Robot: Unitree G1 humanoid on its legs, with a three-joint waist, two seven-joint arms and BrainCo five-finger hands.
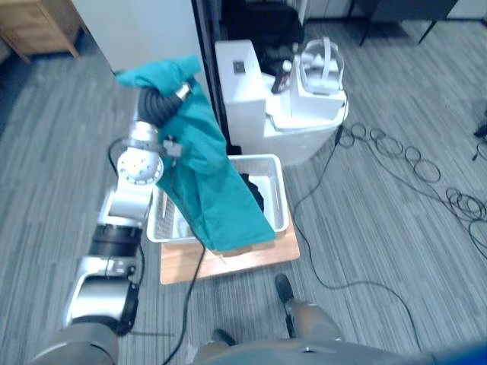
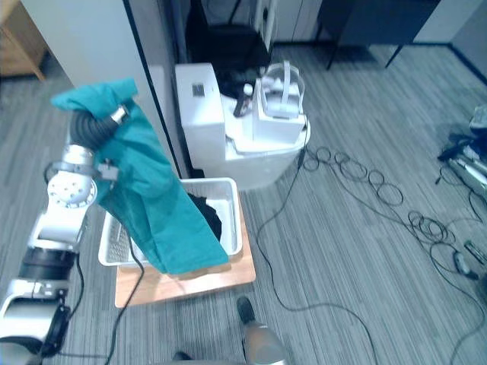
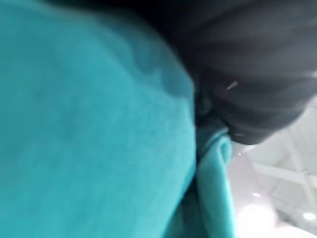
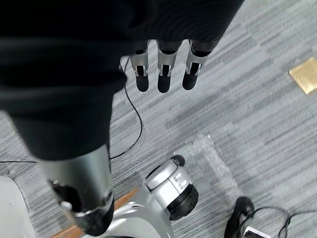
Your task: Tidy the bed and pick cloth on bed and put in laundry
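- Grey carpet floor [image 1: 380, 251] carries a wooden board [image 1: 175, 268] under a white laundry basket [image 1: 259, 158].
- Teal cloth [image 1: 213, 182] drapes the raised left hand [image 1: 156, 105]; I cannot tell its grip.
- Right hand [image 4: 166, 74] hangs straight-fingered, empty.

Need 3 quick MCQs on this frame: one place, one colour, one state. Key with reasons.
1. The cloth draped on the raised left hand hangs:
A) over the white basket
B) on a bed
C) flat on the floor

2. The cloth's colour:
A) red
B) teal
C) yellow

3. The right hand is:
A) shut on cloth
B) shut on a cable
C) open, empty

Key: 1A, its lower end hangs above the basket. 2B, plainly teal in both eye views. 3C, fingers straight over bare floor, holding nothing.
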